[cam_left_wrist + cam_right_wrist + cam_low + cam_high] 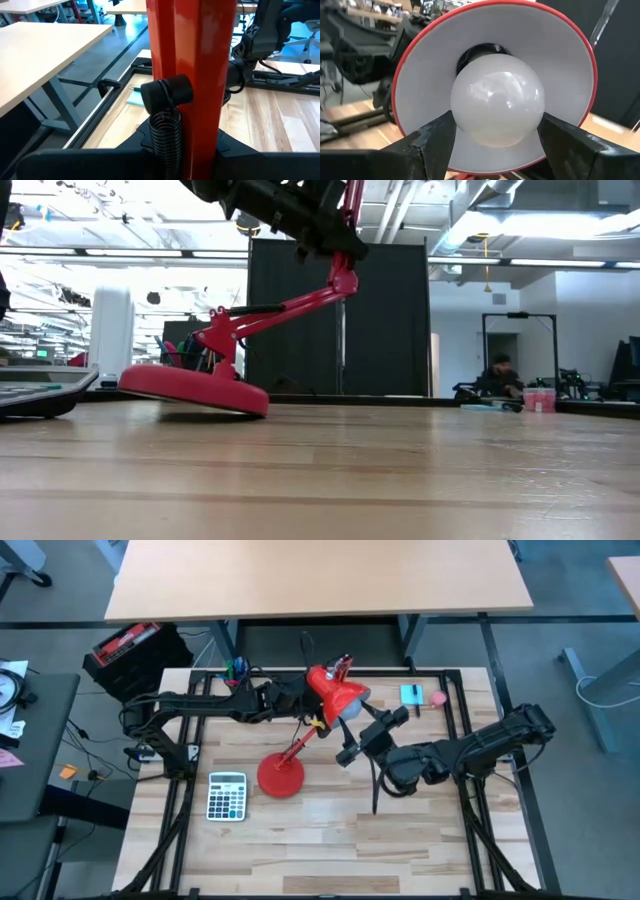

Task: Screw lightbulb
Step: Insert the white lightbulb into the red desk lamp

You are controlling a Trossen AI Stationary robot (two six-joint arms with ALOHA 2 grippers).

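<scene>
Right end effector [495, 137] closed on the lightbulb [496, 100], one finger on either side, with the bulb seated in the white-lined cone shade [560, 60] of the red desk lamp [300, 745]. Left end effector [300, 700] clamped narrowly on the lamp's red arm [192, 75], up behind the shade. Lamp base [190, 388] tilted on the bench [330, 830], beside a calculator [227, 795].

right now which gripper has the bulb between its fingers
The right gripper: its fingers flank the bulb seated in the lamp shade. The left gripper is clamped on the red lamp arm instead.
</scene>
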